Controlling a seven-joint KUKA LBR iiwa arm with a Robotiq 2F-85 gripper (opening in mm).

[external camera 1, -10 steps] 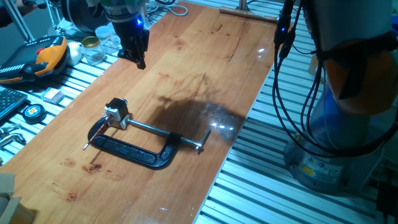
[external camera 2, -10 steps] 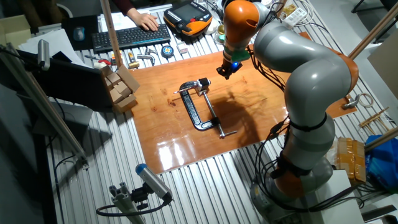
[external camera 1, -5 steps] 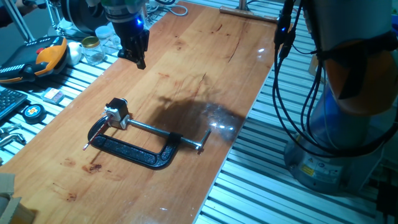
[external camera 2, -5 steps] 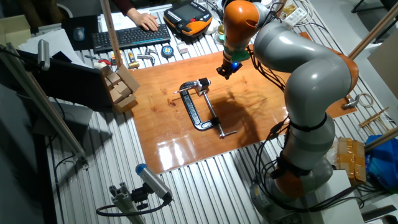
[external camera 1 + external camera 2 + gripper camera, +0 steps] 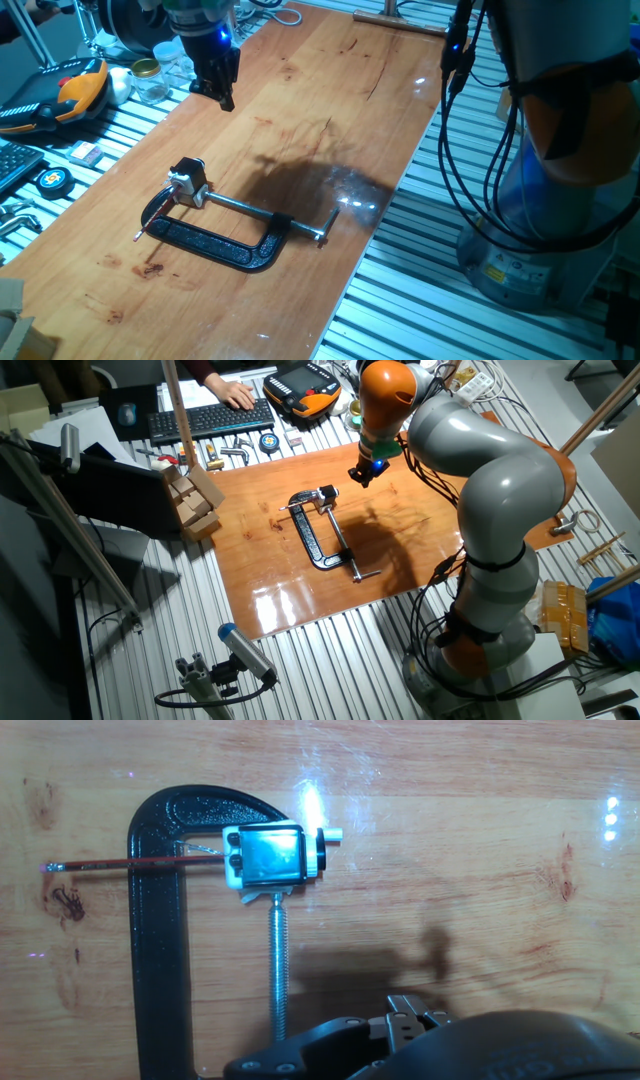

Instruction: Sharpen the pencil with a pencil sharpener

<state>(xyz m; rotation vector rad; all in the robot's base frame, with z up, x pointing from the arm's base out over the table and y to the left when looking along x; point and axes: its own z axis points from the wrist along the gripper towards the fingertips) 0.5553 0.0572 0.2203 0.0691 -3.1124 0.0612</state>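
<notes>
The pencil sharpener (image 5: pixel 272 857), a small black and silver block, is pinched in the black C-clamp (image 5: pixel 160 950) between its frame and the screw rod. The pencil (image 5: pixel 135 864), thin and dark reddish, lies level across the clamp's frame with one end in the sharpener. In the fixed views the sharpener (image 5: pixel 188 181) (image 5: pixel 327 495) and pencil (image 5: pixel 155 216) (image 5: pixel 291 507) sit mid-board. My gripper (image 5: pixel 226 98) (image 5: pixel 358 477) hangs in the air above the board, well off from the sharpener, fingers together and holding nothing. Its fingertips (image 5: pixel 410 1012) show at the bottom of the hand view.
The clamp (image 5: pixel 215 243) lies flat on a wooden board (image 5: pixel 330 90). Beside the board stand a glass jar (image 5: pixel 150 80), an orange and black pendant (image 5: pixel 70 90), a tape measure (image 5: pixel 52 180), a keyboard (image 5: pixel 205 420) and wooden blocks (image 5: pixel 195 500). Cables hang at the arm's base (image 5: pixel 480 130).
</notes>
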